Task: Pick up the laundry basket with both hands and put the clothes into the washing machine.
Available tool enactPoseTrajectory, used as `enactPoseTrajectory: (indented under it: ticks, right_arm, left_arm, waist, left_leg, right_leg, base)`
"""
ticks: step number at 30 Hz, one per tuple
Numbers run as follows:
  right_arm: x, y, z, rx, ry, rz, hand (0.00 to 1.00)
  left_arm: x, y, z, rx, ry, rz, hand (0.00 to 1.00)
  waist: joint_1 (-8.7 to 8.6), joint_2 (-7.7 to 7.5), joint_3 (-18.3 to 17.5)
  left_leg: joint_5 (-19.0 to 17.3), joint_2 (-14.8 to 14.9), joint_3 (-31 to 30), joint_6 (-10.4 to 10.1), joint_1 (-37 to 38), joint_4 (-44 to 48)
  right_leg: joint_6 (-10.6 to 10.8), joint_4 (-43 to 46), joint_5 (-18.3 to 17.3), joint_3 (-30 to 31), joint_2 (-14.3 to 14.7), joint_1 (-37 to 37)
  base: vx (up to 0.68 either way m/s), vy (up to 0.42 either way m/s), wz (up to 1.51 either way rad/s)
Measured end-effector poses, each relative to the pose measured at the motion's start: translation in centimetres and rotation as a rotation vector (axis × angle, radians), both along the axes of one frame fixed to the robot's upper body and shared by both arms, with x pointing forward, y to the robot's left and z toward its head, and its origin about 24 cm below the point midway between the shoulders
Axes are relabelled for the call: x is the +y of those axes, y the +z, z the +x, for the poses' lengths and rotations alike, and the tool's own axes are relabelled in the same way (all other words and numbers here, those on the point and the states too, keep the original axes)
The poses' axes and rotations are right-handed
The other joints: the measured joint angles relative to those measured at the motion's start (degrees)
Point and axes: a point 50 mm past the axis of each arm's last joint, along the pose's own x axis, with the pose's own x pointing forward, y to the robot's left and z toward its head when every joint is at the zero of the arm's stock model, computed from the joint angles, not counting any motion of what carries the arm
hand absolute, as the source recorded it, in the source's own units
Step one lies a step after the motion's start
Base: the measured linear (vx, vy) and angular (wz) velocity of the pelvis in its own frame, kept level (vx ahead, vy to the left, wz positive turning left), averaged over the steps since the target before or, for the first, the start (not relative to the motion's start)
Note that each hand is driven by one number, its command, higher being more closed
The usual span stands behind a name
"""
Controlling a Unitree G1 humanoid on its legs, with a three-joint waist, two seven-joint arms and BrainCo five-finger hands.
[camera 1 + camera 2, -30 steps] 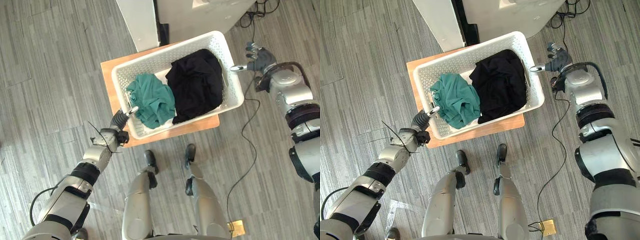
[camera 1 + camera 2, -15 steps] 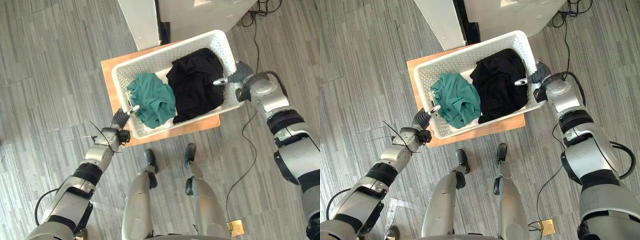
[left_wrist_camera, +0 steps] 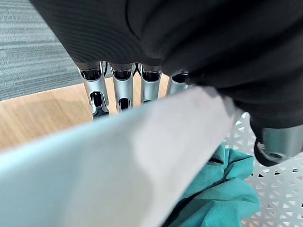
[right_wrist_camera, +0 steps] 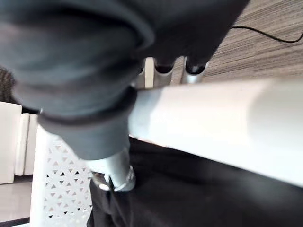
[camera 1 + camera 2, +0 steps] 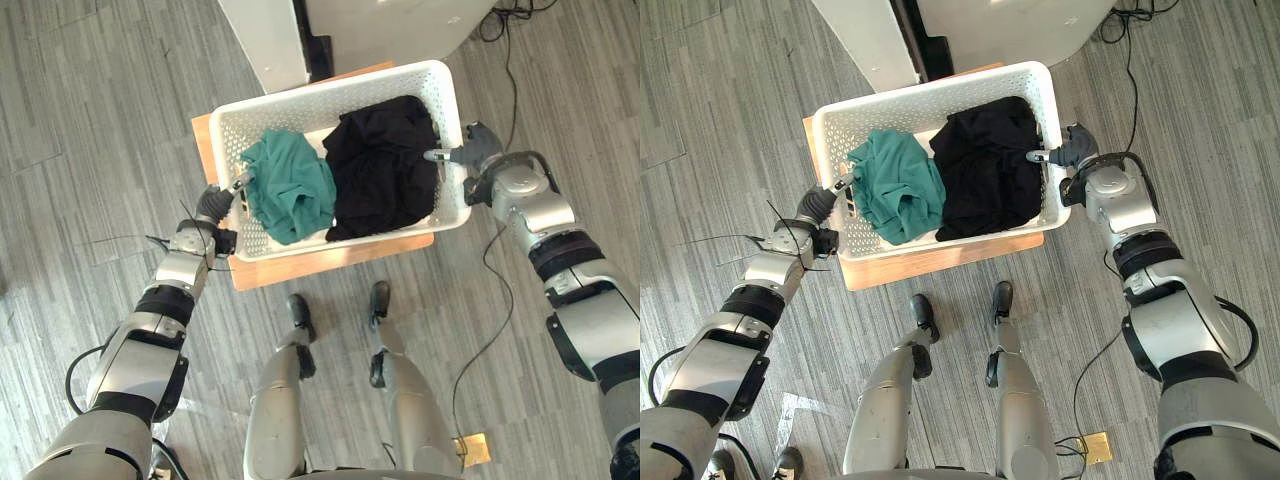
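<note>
At the tabletop's (image 5: 330,258) left edge the left hand (image 5: 213,205) grips the short end of the white laundry basket (image 5: 330,86): its fingers (image 3: 122,85) run down outside the rim and its thumb (image 3: 277,142) sits inside, pinching the rim between them. Past the right edge, where the basket overhangs, the right hand (image 5: 468,150) holds the opposite end the same way, fingers (image 4: 194,71) outside and thumb (image 4: 113,172) inside over the cloth. One basket rests on the tabletop, holding two garments: one teal garment (image 5: 290,185) toward the left and one black garment (image 5: 385,170) toward the right. A second ago the right hand was already right at the basket's edge; now it is clamped on the rim.
</note>
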Motion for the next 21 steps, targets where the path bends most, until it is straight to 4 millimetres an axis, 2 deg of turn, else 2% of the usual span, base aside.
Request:
enactPoseTrajectory:
  ticks: [1, 5, 9, 12, 16, 21]
  right_arm:
    - [0.3, 1.1, -0.5, -0.048, 0.021, -0.015, 1.0]
    - [0.1, 3.3, -2.2, -0.151, 0.06, -0.045, 1.0]
    - [-0.8, 4.3, -3.9, -0.225, 0.061, -0.033, 1.0]
    - [-1.4, 4.3, -5.1, -0.259, 0.063, -0.009, 1.0]
    - [-1.9, 3.6, -6.0, -0.261, 0.063, 0.024, 1.0]
    - [-2.6, 1.7, -7.1, -0.243, 0.061, 0.054, 1.0]
  left_arm:
    - [-0.2, 0.8, 0.3, -0.021, -0.002, 0.012, 1.0]
    - [-0.4, 2.3, 0.8, -0.061, 0.019, 0.047, 1.0]
    - [-0.9, 3.8, 0.8, -0.123, 0.022, 0.15, 1.0]
    - [-1.2, 4.9, 0.5, -0.184, 0.026, 0.17, 1.0]
    - [-1.8, 4.7, -0.6, -0.236, 0.025, 0.14, 1.0]
    - [-2.6, 3.4, -2.9, -0.271, -0.021, -0.074, 1.0]
  waist:
    - [-0.37, -0.15, 0.09]
    - [-0.97, -0.88, 0.51]
    - [-1.4, -2.14, 1.23]
    - [-1.92, -2.91, 1.66]
    - [-2.25, -3.14, 1.87]
    - [-2.15, -3.06, 1.94]
  left_leg:
    - [0.0, 0.06, -0.04, -0.01, -0.13, 0.01]
    - [-0.02, 0.06, 0.05, 0.0, -0.14, 0.13]
    - [-0.03, 0.09, 0.03, -0.01, -0.05, 0.12]
    - [-0.03, 0.08, 0.02, -0.01, 0.08, 0.11]
    - [-0.06, 0.09, 0.01, -0.02, 1.24, 0.02]
    - [-0.17, 0.12, 0.03, -0.02, 3.54, 0.08]
  right_leg:
    - [0.0, 0.0, 0.02, 0.03, 0.06, -0.08]
    - [0.06, 0.0, 0.07, 0.25, 0.06, -0.08]
    - [0.12, 0.02, 0.11, 0.31, 0.09, -0.06]
    - [0.13, 0.1, 0.11, 0.32, 0.08, 0.02]
    - [0.14, 0.1, 0.1, 0.37, 0.09, 1.01]
    - [0.36, -0.18, -0.1, 0.5, 0.14, 3.48]
  base:
    - [0.04, -0.04, 0.0]
    - [0.05, -0.029, -0.01]
    - [0.05, -0.028, -0.01]
    - [0.04, -0.026, -0.01]
    - [0.04, -0.027, -0.02]
    - [0.03, -0.022, -0.01]
